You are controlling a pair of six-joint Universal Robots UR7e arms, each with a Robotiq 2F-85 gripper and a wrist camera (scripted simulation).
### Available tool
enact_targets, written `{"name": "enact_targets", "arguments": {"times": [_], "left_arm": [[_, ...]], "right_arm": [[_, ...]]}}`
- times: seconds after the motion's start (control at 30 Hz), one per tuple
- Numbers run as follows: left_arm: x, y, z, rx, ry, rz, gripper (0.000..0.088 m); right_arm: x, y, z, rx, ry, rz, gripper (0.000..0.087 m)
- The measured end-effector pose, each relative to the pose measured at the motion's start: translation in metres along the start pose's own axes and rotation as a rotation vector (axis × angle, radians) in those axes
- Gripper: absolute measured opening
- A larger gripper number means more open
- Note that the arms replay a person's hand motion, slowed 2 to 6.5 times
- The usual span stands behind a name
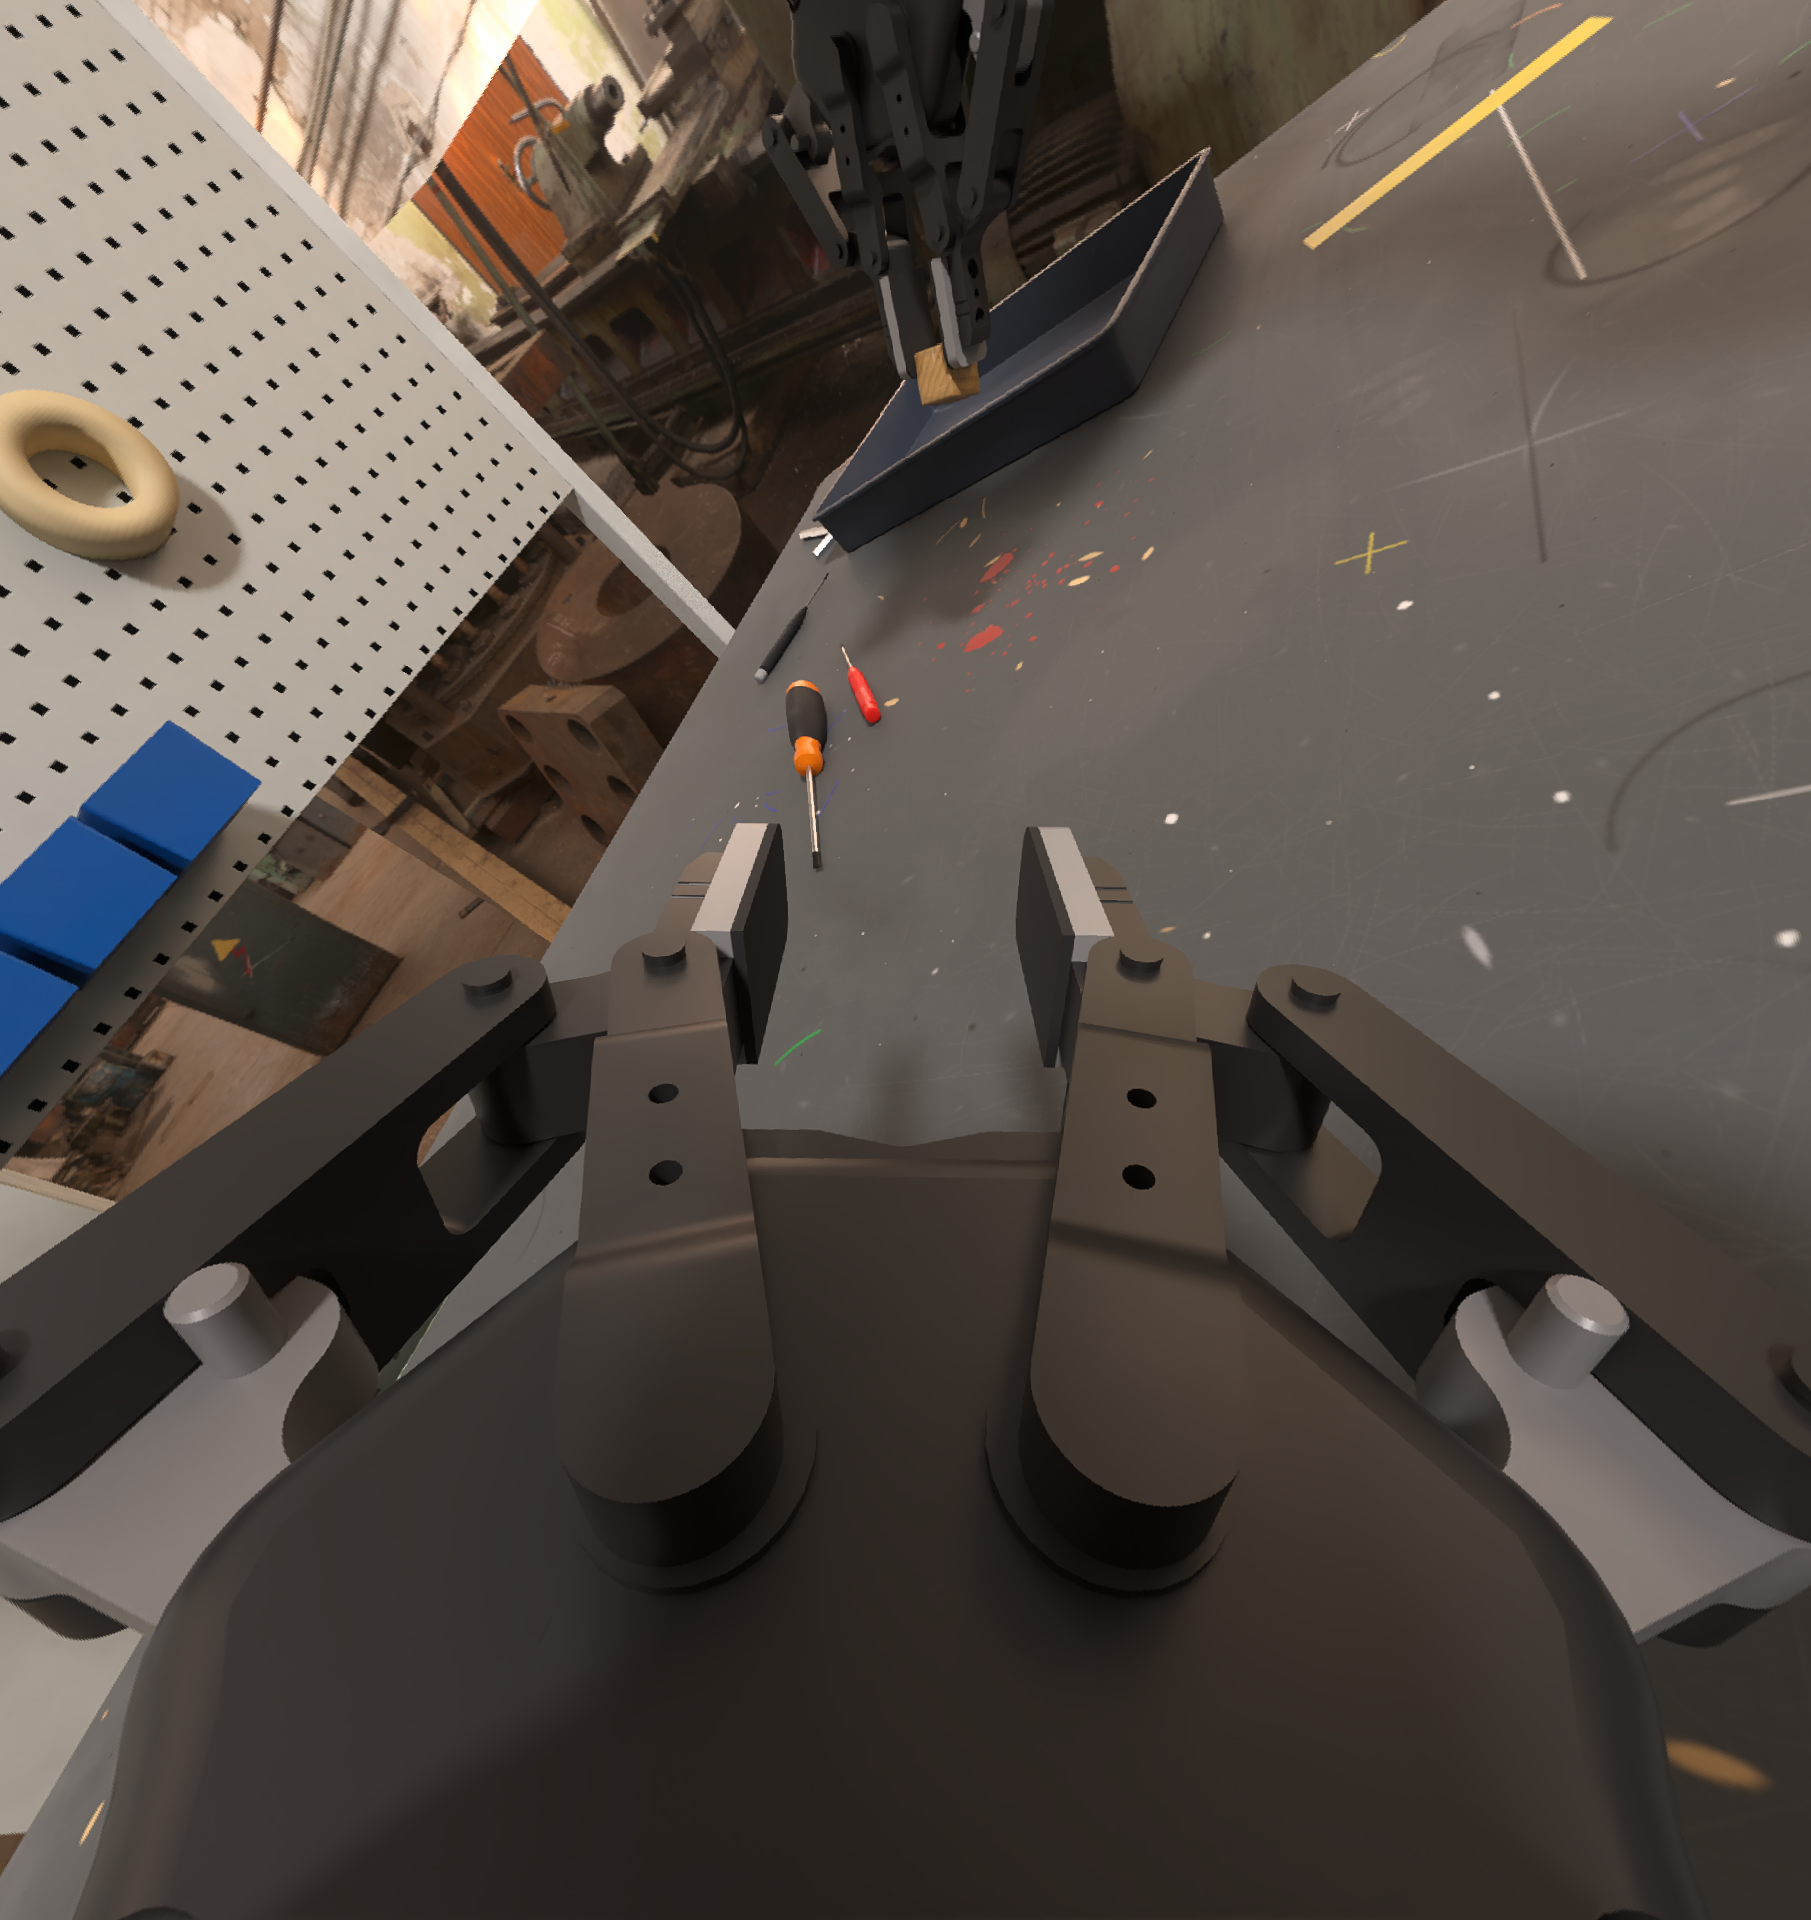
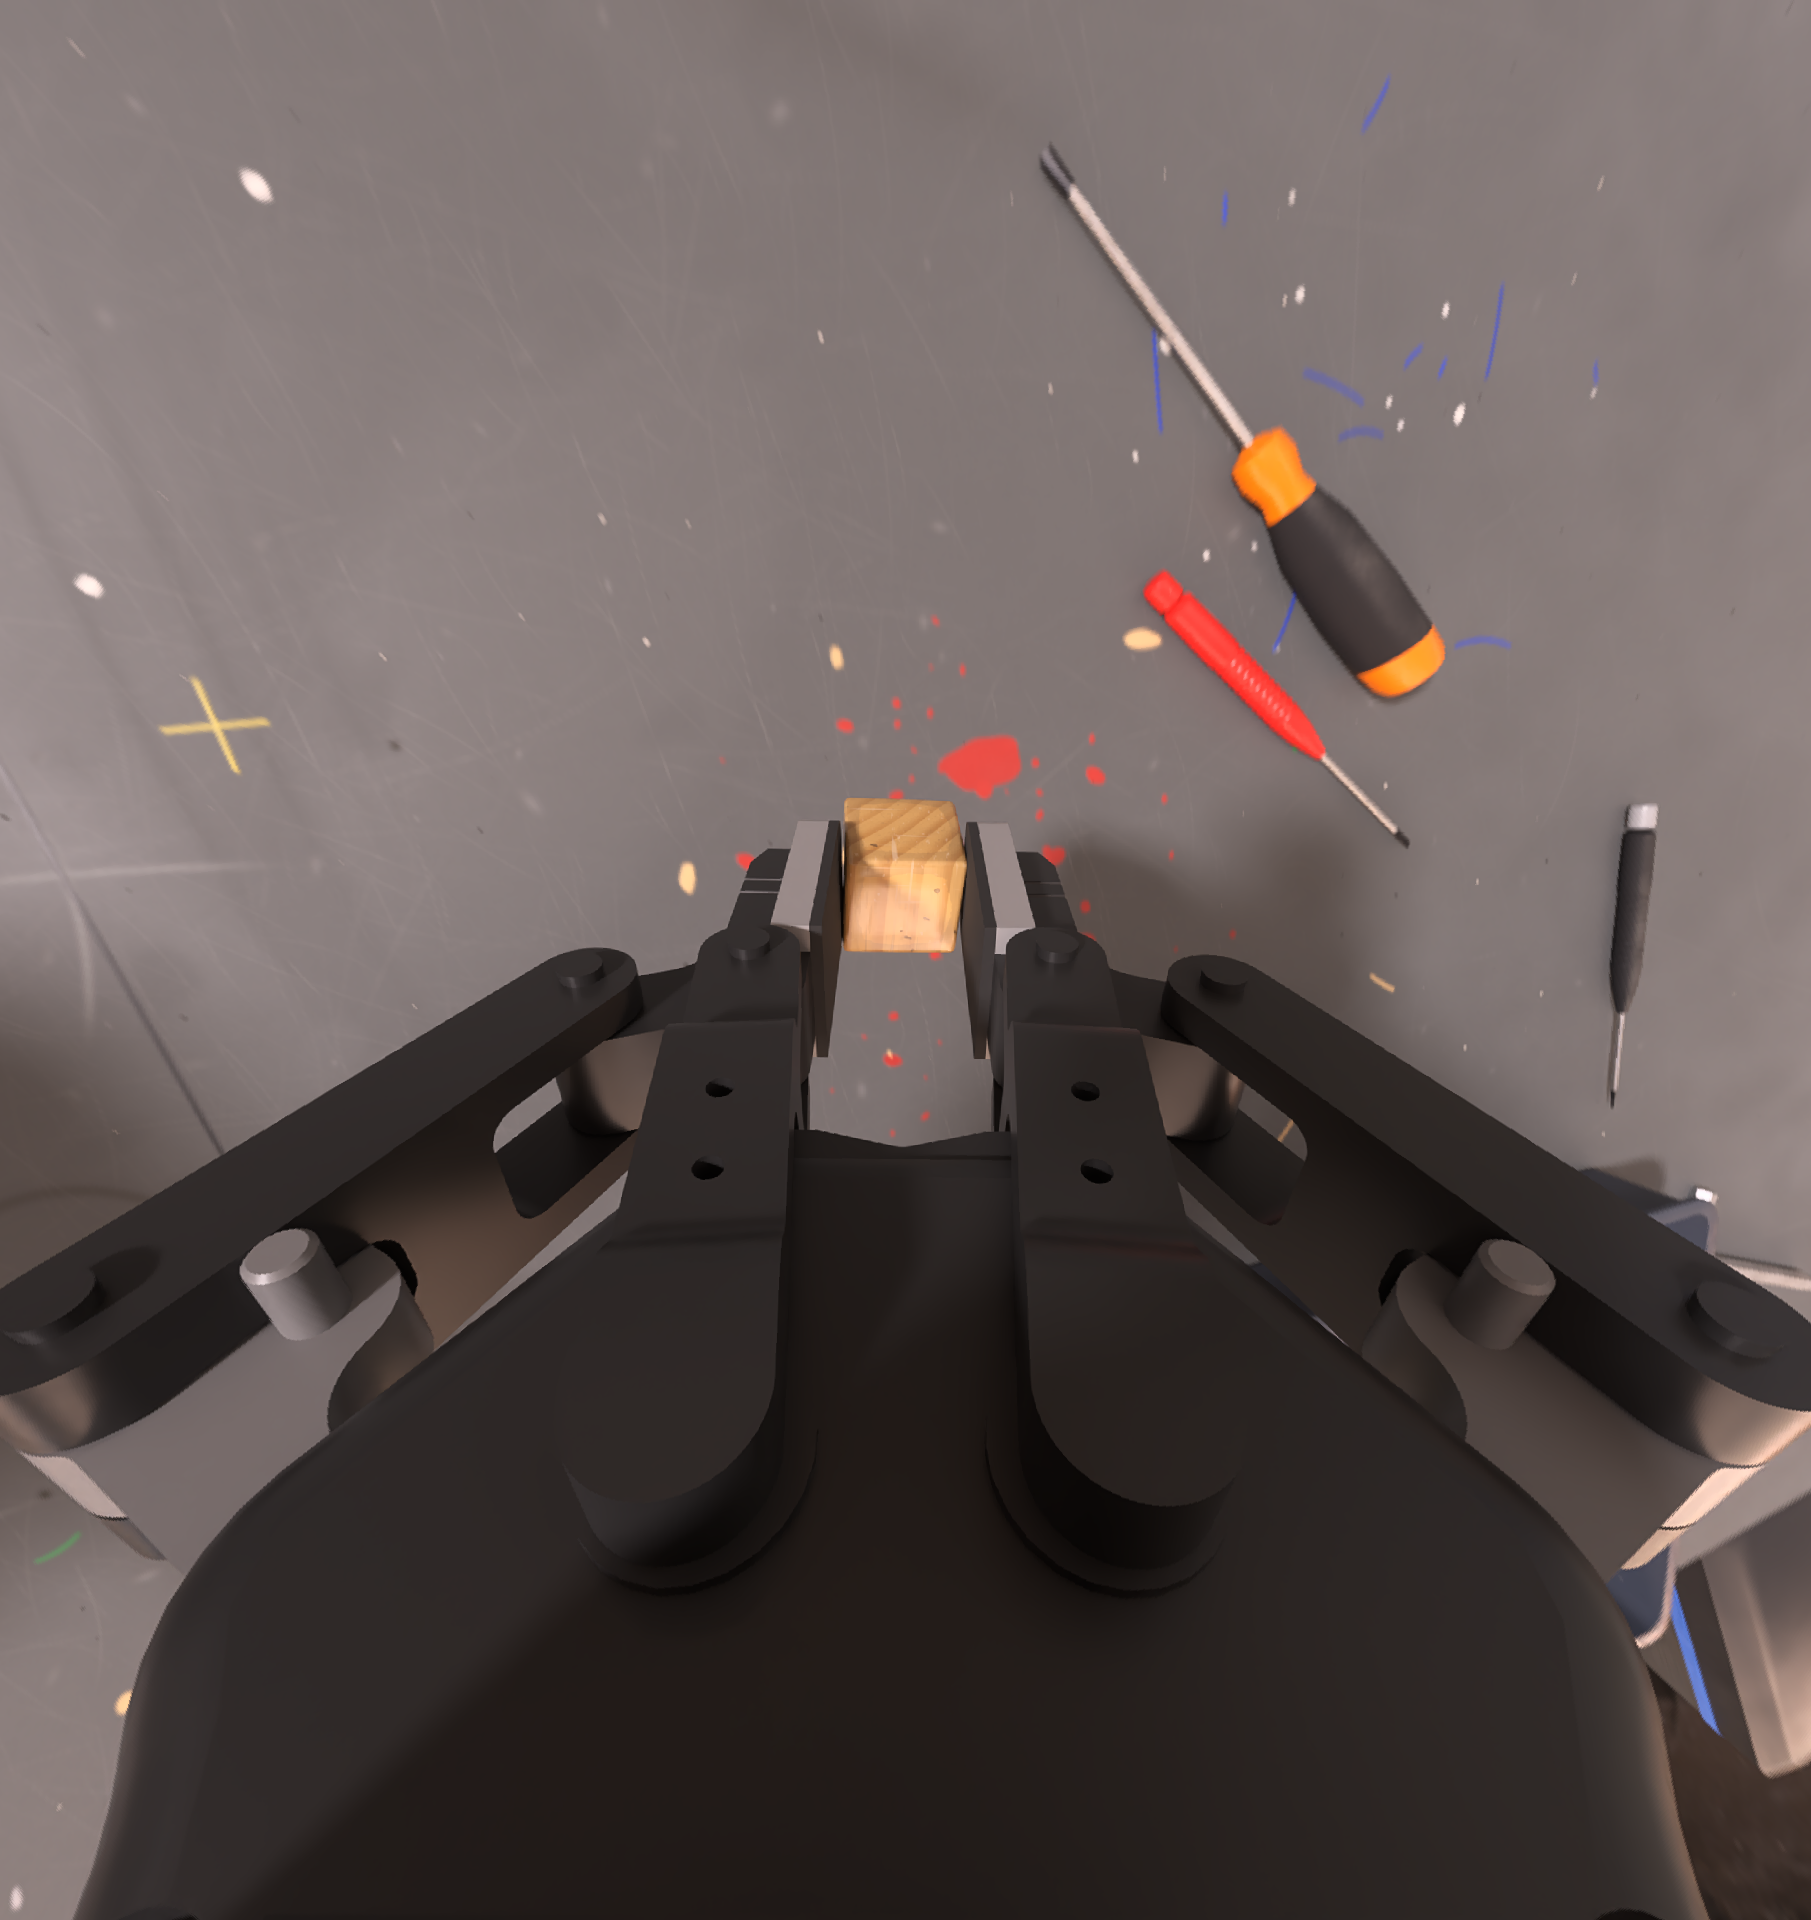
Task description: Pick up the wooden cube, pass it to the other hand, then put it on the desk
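The small wooden cube (image 2: 901,875) sits between the pads of my right gripper (image 2: 901,883), which is shut on it and holds it above the grey desk (image 2: 465,416). In the left wrist view the right gripper (image 1: 937,353) hangs far ahead with the cube (image 1: 948,376) at its fingertips, in front of a dark blue tray (image 1: 1109,322). My left gripper (image 1: 901,883) is open and empty, low over the desk (image 1: 1296,779) and well short of the cube.
An orange-and-black screwdriver (image 2: 1327,551), a small red screwdriver (image 2: 1244,675) and a thin black tool (image 2: 1628,925) lie on the desk to the right of the cube. A perforated panel (image 1: 257,364) with a beige ring (image 1: 75,473) and blue blocks (image 1: 70,904) stands left.
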State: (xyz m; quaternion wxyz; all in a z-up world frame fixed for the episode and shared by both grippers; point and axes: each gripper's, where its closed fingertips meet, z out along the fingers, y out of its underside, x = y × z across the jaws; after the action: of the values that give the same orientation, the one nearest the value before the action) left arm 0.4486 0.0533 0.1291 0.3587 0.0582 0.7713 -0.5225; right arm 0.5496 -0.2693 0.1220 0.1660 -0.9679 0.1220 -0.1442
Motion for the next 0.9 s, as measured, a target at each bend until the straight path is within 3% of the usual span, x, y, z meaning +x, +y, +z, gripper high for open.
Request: {"name": "enact_targets", "arguments": {"times": [0.33, 0.6, 0.9], "left_arm": [[0.008, 0.008, 0.004, -0.038, 0.020, 0.014, 0.0400], [0.009, 0.015, 0.007, -0.080, 0.011, 0.033, 0.0415], [0.013, 0.014, 0.009, -0.087, 0.022, 0.038, 0.0370]], "right_arm": [[0.020, 0.037, 0.019, -0.170, 0.032, -0.017, 0.0210], [0.028, 0.054, 0.035, -0.247, 0.028, -0.048, 0.0210], [0.035, 0.070, 0.050, -0.323, 0.027, -0.078, 0.0210]]}}
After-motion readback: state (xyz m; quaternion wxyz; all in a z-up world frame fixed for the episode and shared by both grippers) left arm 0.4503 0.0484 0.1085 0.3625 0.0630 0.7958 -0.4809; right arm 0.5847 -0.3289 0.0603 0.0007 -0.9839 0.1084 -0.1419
